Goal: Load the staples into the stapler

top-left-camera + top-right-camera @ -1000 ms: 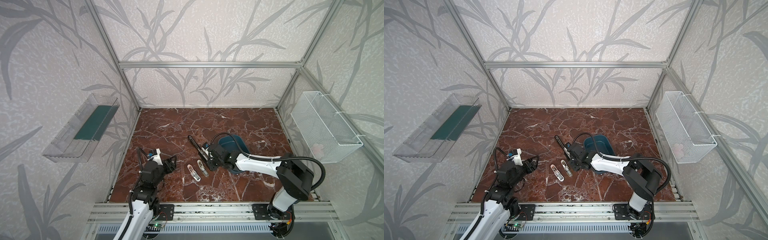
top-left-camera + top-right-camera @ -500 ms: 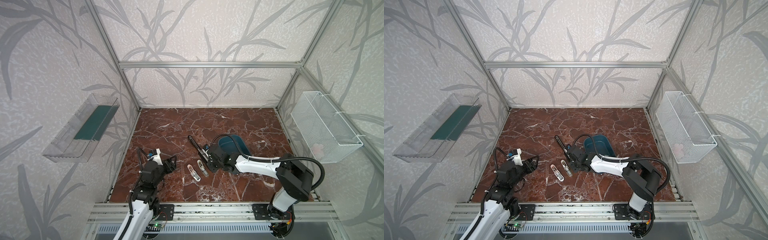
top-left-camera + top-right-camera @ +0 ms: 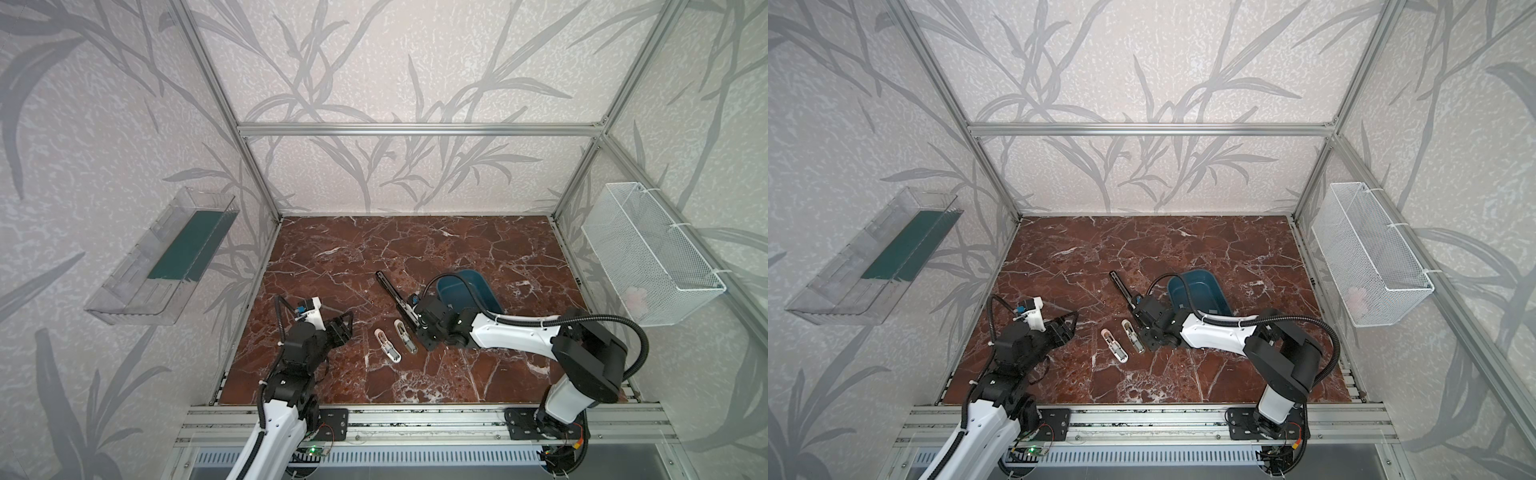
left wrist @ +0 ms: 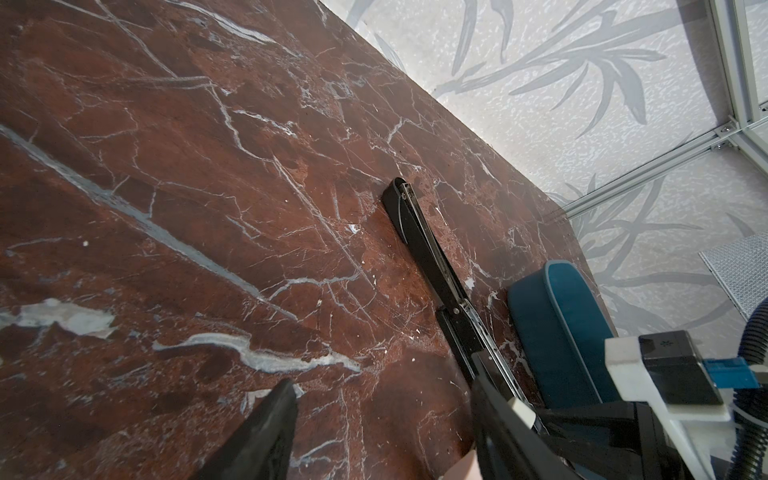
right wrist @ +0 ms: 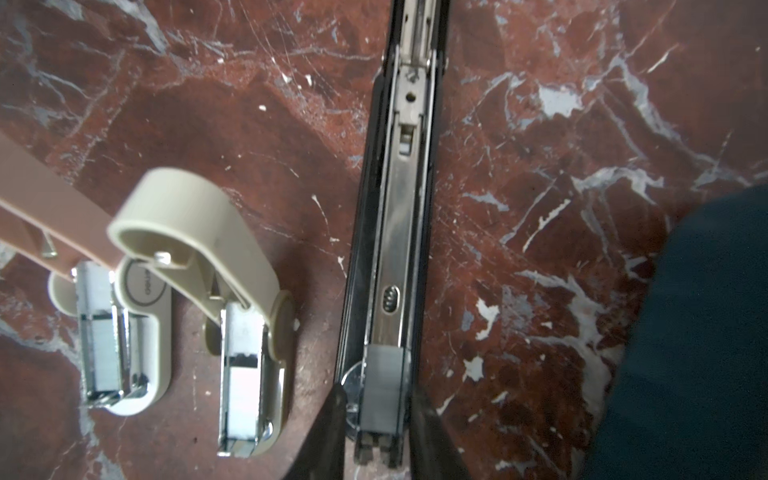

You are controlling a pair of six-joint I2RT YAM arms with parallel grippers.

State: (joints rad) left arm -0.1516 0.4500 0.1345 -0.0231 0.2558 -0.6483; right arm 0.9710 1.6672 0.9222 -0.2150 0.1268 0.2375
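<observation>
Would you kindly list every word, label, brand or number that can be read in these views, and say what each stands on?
Oval label on the small beige stapler farther from the black one: printed letters, partly hidden behind a raised lid, too blurred to read.
Oval stamp on the black stapler, on its metal rail: too small to read.
No other text is legible in any view.

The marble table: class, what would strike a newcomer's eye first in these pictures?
A long black stapler lies opened flat at the middle of the red-brown marble table, with the right gripper straddling its near end, where a grey metallic staple strip sits in the chrome channel. Just to its left, two small beige plastic staplers lie open side by side.
</observation>
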